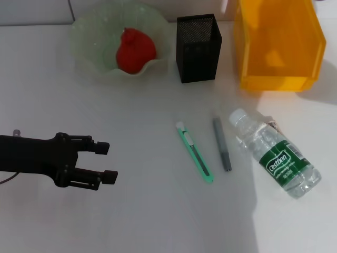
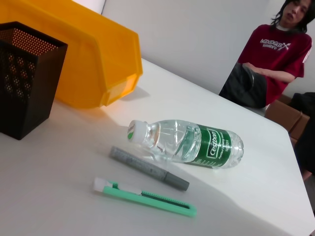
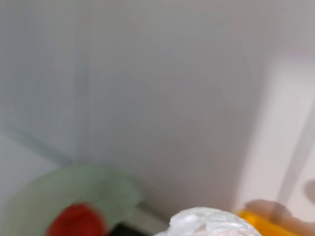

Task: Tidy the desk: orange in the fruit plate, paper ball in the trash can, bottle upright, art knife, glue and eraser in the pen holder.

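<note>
The orange [image 1: 135, 50], reddish in colour, lies in the pale green fruit plate [image 1: 84, 31] at the back left. The green art knife [image 1: 195, 153] and the grey glue stick [image 1: 221, 143] lie side by side mid-table. The bottle [image 1: 276, 155], with a green label, lies on its side to their right. The black mesh pen holder [image 1: 199, 50] stands beside the yellow trash can [image 1: 276, 42]. My left gripper [image 1: 109, 162] hovers open at the left, holding nothing. The right wrist view shows the white paper ball [image 3: 206, 223] held up in the air close to the camera. The eraser is out of view.
A person in a red shirt [image 2: 273, 59] sits beyond the table's far edge. The white table [image 1: 158, 221] is bare between my left gripper and the knife.
</note>
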`<state>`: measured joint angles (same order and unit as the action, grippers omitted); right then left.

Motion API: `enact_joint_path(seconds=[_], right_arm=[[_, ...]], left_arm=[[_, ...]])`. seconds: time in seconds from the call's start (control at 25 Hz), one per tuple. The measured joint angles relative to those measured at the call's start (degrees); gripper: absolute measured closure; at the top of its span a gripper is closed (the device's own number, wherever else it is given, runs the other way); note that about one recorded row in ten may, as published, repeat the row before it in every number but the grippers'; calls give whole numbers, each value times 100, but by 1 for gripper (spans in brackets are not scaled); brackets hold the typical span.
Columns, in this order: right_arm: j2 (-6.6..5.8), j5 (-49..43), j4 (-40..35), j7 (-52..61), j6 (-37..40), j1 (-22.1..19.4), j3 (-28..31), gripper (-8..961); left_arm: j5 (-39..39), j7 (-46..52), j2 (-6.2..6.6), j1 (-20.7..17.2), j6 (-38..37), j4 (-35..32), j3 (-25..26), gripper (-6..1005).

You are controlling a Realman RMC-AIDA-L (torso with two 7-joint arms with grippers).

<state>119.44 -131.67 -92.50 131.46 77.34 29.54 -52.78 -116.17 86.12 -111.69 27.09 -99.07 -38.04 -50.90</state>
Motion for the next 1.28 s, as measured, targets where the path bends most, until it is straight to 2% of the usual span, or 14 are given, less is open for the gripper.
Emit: enact_joint_path(seconds=[0.04,0.08,0.12,0.24,0.36,0.52,0.76,0.84,0.88,0.92,1.08,1.2,1.28], right_arm=[[-6,35,191,-12,-228,-17,149,437],[-23,215,780,-140,-859,-49,415,431],[-23,215,780,-140,-859,-49,415,425],[-68,583,1619,-583,-1556,-24,527,407],[-145,745,2201,-803,-1746,117,547,389],[-175,739,2409,-809,-1760,205,552,365],[-174,743,2212,-743,-1569,59,565,302],[-178,742,2008,-648,-1304,4,568,272],[-193,723,1690,-489,-883,-53,570,257],[-193,723,1690,-489,-883,-53,570,261],[-243,253,694,134,522,-17,577,275],[-248,-467,3,673,1709,280,539,285],[-229,-1069,-111,989,2504,642,336,292]], left_arm=[[0,0,0,0,0,0,0,154],[0,0,0,0,0,0,0,154],[-1,3,-26,57,2,3,-1,154],[-2,11,-57,104,2,12,-7,154],[-1,24,-82,141,-16,14,-5,154],[-1,27,-88,150,-30,10,0,154],[-1,28,-90,154,-17,7,1,155],[-1,28,-90,155,-25,6,1,155],[-1,28,-90,155,-25,6,1,155],[-1,28,-90,155,-25,6,1,155],[-2,28,-86,157,-41,6,-1,155],[-1,83,-48,139,-45,-11,-22,155],[-1,100,-44,134,-47,-18,-23,155]])
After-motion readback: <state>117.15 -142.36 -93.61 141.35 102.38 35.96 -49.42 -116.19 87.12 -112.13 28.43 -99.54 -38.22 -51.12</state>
